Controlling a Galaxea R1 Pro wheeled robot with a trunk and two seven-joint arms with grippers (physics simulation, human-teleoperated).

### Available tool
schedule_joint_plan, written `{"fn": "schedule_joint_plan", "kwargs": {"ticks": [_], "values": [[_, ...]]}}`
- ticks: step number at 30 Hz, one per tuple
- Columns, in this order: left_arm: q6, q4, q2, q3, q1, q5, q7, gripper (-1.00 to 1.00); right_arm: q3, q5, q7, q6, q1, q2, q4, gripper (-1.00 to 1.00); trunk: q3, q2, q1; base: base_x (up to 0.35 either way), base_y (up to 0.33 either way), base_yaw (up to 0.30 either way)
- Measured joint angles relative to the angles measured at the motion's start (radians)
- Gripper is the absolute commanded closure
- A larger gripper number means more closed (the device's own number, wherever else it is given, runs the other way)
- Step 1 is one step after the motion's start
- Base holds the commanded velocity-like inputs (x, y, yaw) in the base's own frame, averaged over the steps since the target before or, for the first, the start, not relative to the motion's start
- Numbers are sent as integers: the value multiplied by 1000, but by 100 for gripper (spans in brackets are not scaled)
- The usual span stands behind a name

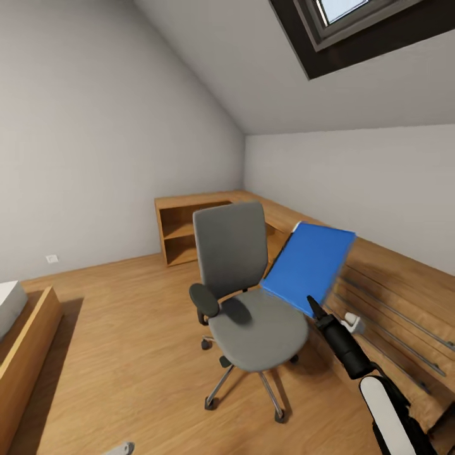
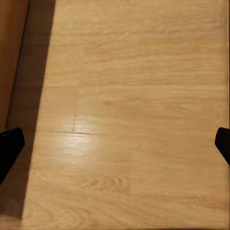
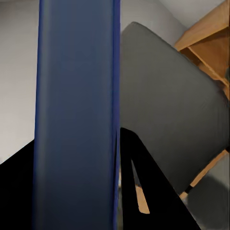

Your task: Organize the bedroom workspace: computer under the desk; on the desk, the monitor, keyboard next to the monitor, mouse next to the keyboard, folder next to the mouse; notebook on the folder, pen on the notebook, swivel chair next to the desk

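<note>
While the right gripper [image 1: 314,308] pinches the blue folder [image 1: 311,264], it tilts beside the swivel chair [image 1: 243,297]. Left gripper [image 2: 115,143] jaws hang spread over wood floor [image 2: 129,96].

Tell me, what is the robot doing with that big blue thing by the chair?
The robot's right gripper is holding the blue folder, tilted up in the air beside the grey swivel chair. Its fingers are shut on the folder's edge. The left gripper is open over the bare wooden floor. The folder is not on the desk yet.
</note>
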Motion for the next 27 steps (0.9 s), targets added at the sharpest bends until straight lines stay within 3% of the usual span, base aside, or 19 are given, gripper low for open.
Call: {"fn": "schedule_joint_plan", "kwargs": {"ticks": [2,3,6,9,12,15,20,27], "values": [[-5,4,-2,-18,0,-1,0,-100,-2,1,-26,-31,0,35,-13,100,6,14,-8,0,0,0],[-9,6,-3,-35,0,0,0,-100,-3,-1,-65,-64,0,66,-24,100,9,21,-11,0,0,0],[-13,9,-2,-61,0,0,0,-100,1,-5,-242,-155,-5,137,-88,100,19,42,-23,0,0,0],[-15,10,-1,-67,0,0,0,-100,11,-6,-399,-204,-19,180,-136,100,28,63,-35,0,0,0],[-18,10,1,-67,0,0,0,-100,10,-10,-524,-226,-56,198,-154,100,38,84,-46,0,0,0],[-24,10,0,-68,0,0,0,-100,5,-33,-586,-249,-76,205,-151,100,47,105,-57,0,0,0],[-53,26,-3,-72,0,-1,1,-100,-1,-95,-603,-261,-82,206,-114,100,63,140,-77,0,0,0],[-97,60,-6,-74,0,-2,2,-100,-3,-118,-611,-293,-82,206,-106,100,85,189,-104,0,0,-14]]}}
